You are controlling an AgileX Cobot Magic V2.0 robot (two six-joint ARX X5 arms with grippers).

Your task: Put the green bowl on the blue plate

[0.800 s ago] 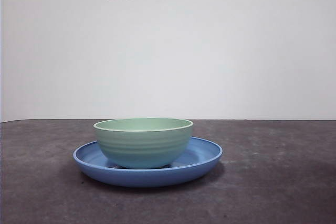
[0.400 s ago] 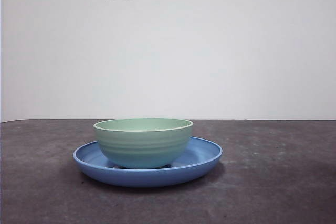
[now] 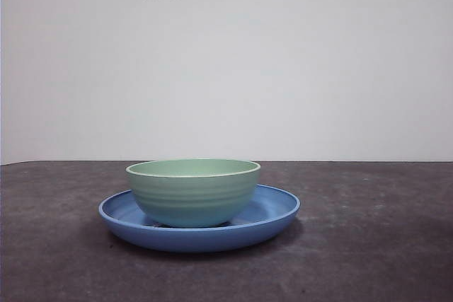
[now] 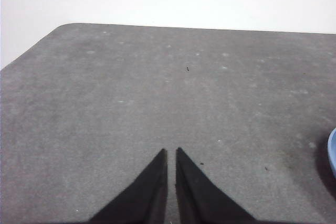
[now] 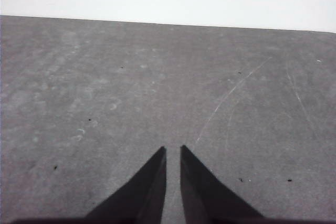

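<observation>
Nothing has moved since the earlier frames: green bowl (image 3: 192, 192) rests on blue plate (image 3: 272, 211), lower centre. Task appears complete. Left gripper (image 4: 171, 153) and right gripper (image 5: 172, 150) nearly closed, empty.

Light was even and soft, slightly dim. A faint shadow lay under the blue plate (image 3: 272, 223) on its right side. The wall (image 3: 297, 61) showed no glare. Wrist views were mildly grainy, table texture (image 5: 105, 93) sharp enough.
</observation>
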